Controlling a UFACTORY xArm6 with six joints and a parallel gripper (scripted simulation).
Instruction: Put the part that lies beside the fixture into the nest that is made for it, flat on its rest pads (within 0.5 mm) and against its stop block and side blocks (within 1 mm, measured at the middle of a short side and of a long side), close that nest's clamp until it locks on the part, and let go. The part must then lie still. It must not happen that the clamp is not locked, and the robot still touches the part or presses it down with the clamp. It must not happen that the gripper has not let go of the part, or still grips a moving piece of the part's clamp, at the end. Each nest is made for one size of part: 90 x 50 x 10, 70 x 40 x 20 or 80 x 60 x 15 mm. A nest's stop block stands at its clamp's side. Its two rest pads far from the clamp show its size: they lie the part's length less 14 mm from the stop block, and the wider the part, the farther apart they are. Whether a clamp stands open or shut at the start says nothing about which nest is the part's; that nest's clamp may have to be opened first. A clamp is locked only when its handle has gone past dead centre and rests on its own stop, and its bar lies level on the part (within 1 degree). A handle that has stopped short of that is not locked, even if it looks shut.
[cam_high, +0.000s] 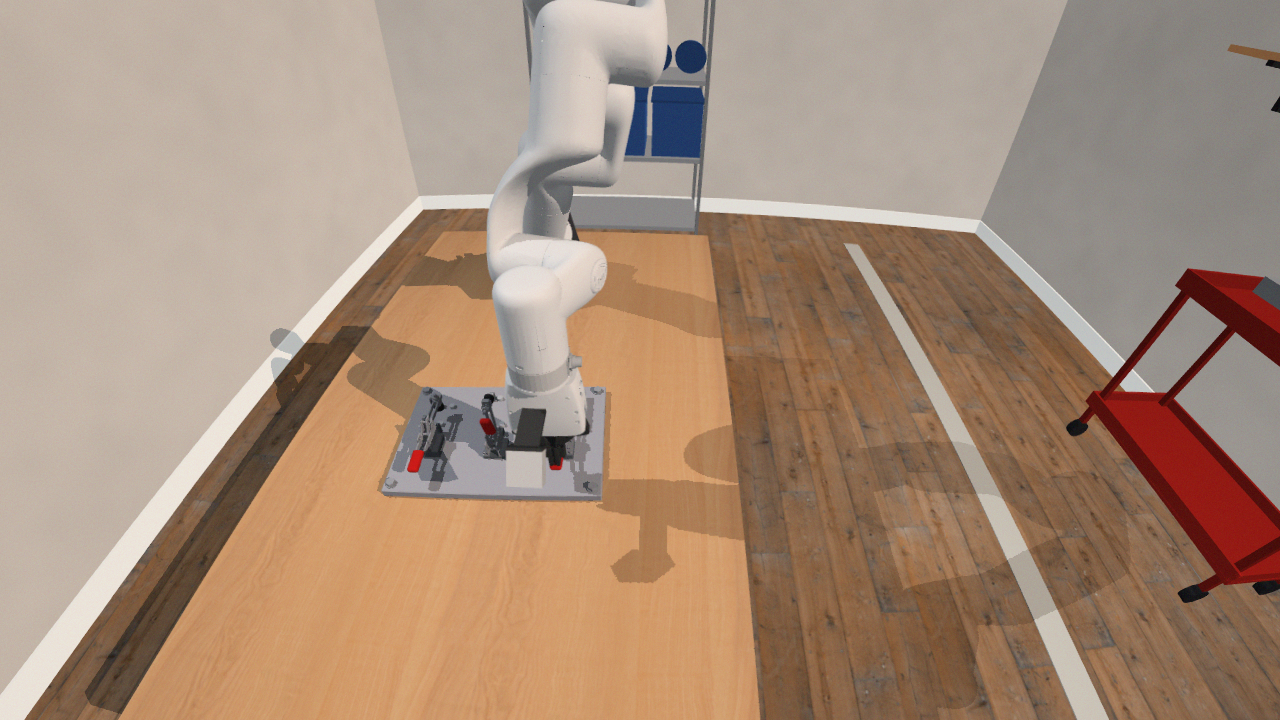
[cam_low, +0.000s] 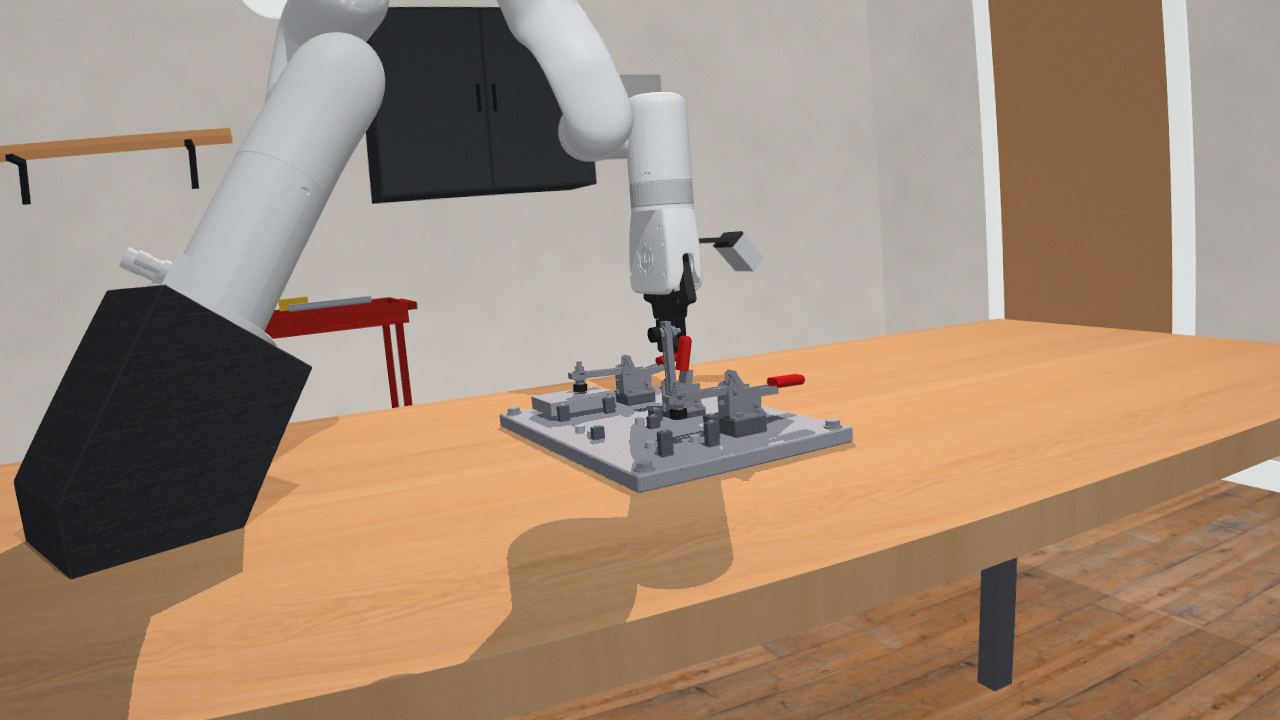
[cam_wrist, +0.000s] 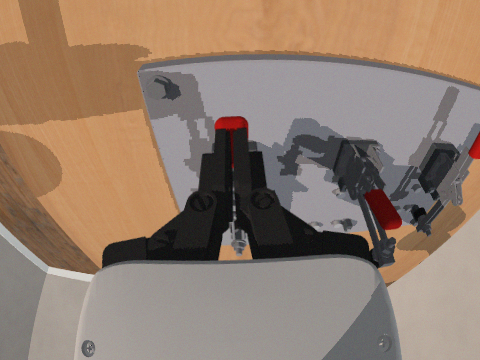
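The grey part lies in the far nest of the fixture plate in the exterior view, with that clamp's bar and black-tipped spindle over it. That clamp's red handle is low and points away from the part. My gripper is shut with nothing between its fingers; its tips are right over this handle and seem to touch it. The part's underside, its gaps to the blocks and the handle's own stop are hidden, so I cannot tell whether the clamp is locked.
The middle clamp stands open, its bar upright and its red handle raised close beside my gripper. The third clamp is down over an empty nest, its red handle pointing outward. Bolts stand at the plate's corners.
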